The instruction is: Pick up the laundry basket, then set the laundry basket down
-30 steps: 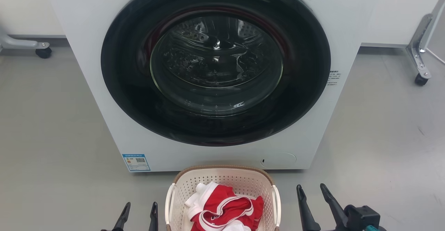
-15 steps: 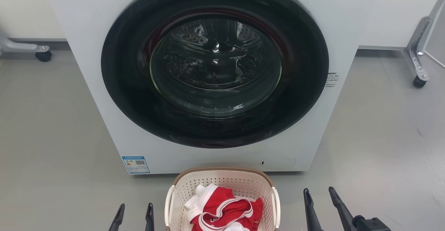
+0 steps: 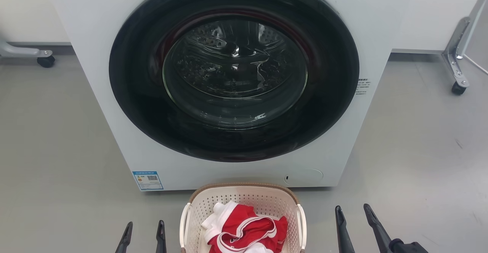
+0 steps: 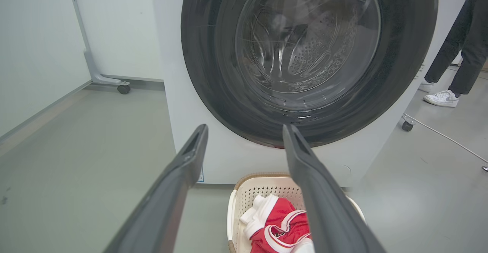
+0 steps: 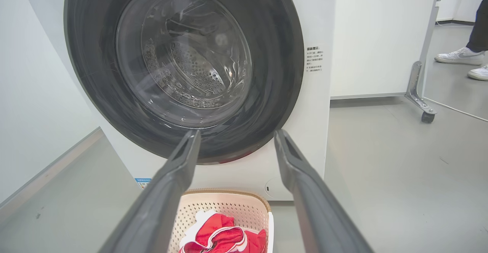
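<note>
The laundry basket (image 3: 213,199) stands on the floor just in front of the washing machine, cream-white and perforated with a brown rim; red and white clothes (image 3: 244,228) lie in it. Its white loop handles show on both sides. My left gripper (image 3: 144,227) is open, left of the basket and apart from it. Right of the basket, my right gripper (image 3: 352,210) is open too, holding nothing. The left wrist view shows the laundry basket (image 4: 259,186) below my open left gripper (image 4: 244,130). In the right wrist view the laundry basket (image 5: 228,203) lies under my open right gripper (image 5: 236,135).
A white front-loading washing machine (image 3: 95,36) with a shut dark round door (image 3: 233,70) rises right behind the basket. Wheeled frame legs (image 3: 455,66) stand at the far right and far left (image 3: 42,56). A person's legs and white shoes (image 4: 444,96) are beside the machine.
Both grippers have slid a little outward and down in the head view, away from the basket. The basket has not moved; the picture shifted slightly.
</note>
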{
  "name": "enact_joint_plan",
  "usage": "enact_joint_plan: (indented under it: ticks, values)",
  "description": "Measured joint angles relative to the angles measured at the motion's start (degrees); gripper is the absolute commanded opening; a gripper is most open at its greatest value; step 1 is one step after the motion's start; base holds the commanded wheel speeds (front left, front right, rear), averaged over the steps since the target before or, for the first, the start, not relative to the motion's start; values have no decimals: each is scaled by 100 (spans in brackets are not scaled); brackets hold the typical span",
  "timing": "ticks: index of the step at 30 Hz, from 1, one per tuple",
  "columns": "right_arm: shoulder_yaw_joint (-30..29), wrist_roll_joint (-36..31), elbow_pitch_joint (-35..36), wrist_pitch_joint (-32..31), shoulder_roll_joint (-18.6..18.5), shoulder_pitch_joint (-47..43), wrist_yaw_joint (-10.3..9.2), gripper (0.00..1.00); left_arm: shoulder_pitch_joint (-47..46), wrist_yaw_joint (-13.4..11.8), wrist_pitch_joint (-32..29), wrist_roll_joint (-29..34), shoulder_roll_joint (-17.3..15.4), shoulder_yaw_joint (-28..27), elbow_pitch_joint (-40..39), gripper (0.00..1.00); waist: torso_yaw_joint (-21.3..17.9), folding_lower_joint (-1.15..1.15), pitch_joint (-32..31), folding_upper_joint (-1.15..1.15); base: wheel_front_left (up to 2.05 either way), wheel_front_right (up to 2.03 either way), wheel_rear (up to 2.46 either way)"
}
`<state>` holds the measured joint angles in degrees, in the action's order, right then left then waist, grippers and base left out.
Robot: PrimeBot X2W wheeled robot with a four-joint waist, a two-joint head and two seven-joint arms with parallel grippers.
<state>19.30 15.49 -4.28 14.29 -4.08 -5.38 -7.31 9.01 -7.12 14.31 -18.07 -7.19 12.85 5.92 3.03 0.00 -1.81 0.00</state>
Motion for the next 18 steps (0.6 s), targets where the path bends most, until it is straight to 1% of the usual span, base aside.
enact_joint_plan:
  ticks: [18]
  values:
    - [-131, -142, 187, 0, 58, -15, 0, 100, 91, 0, 0, 148, 74, -178, -88, 100, -10, 0, 57, 0, 0, 0, 0]
